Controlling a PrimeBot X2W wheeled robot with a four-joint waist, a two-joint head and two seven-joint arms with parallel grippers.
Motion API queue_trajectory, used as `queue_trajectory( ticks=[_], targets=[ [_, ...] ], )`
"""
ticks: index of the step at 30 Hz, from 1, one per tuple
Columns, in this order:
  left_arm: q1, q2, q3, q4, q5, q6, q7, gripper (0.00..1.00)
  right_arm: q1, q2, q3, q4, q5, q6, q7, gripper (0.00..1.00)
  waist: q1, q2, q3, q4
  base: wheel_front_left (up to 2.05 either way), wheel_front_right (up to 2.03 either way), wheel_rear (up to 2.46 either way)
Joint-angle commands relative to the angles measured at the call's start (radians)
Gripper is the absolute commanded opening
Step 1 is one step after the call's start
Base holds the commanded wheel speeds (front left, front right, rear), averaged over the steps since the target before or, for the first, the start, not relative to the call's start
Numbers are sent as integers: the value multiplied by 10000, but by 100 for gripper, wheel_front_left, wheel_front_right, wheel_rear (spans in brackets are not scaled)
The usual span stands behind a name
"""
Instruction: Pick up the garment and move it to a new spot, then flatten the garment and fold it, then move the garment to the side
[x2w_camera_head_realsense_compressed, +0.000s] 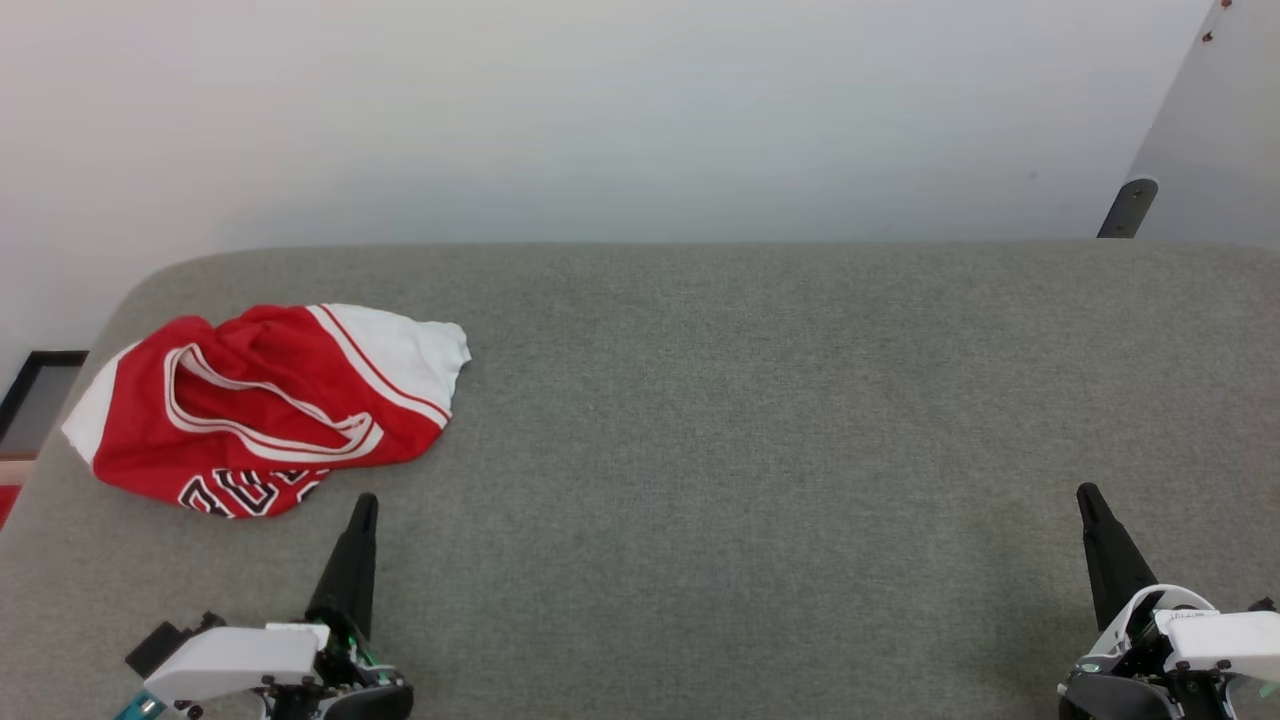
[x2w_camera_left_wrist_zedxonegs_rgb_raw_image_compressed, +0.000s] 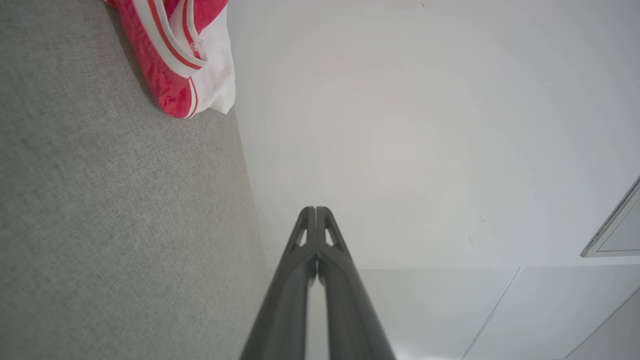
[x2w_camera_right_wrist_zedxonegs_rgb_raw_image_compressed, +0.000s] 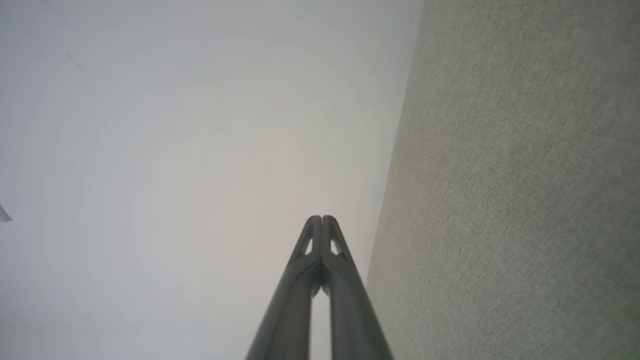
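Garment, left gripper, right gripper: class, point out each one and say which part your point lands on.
garment (x2w_camera_head_realsense_compressed: 225, 405), head view, red cloth inside the striped neckline.
left gripper (x2w_camera_head_realsense_compressed: 366, 500), head view, tip of the shut fingers.
right gripper (x2w_camera_head_realsense_compressed: 1087, 492), head view, tip of the shut fingers.

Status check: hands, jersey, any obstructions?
Left hand shut, empty, tip just short of the garment. Right hand shut, empty, far right. Garment crumpled, far left, untouched. Bare grey surface between.

The left gripper (x2w_camera_head_realsense_compressed: 365, 508) and right gripper (x2w_camera_head_realsense_compressed: 1088, 498) each have two long, tapering matte-black fingers (x2w_camera_left_wrist_zedxonegs_rgb_raw_image_compressed: 345, 300) with small triangular cut-outs near the tips, mounted on a glossy white shell (x2w_camera_head_realsense_compressed: 235, 660) dotted with dark screws (x2w_camera_head_realsense_compressed: 268, 680).
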Motion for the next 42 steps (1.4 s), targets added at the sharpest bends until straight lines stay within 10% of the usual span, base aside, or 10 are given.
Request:
queue_trajectory(
  ticks=[1,15,16,42],
  targets=[
    [-97,-7,20,4,-36,-59,17,0,-34,37,9,-4,66,4,-8,0,0,0,0,0,0,0,0],
    [-97,-7,20,4,-35,-59,16,0,-34,37,9,-4,66,4,-8,0,0,0,0,0,0,0,0],
    [-3,3,1,2,4,0,-3,100,-4,0,1,2,2,0,-1,100,0,0,0,0,0,0,0],
    [-595,954,-935,374,3181,435,-1121,100,-1644,-601,1707,1432,-2417,0,-1113,100,0,0,-36,26,0,0,0]
  ],
)
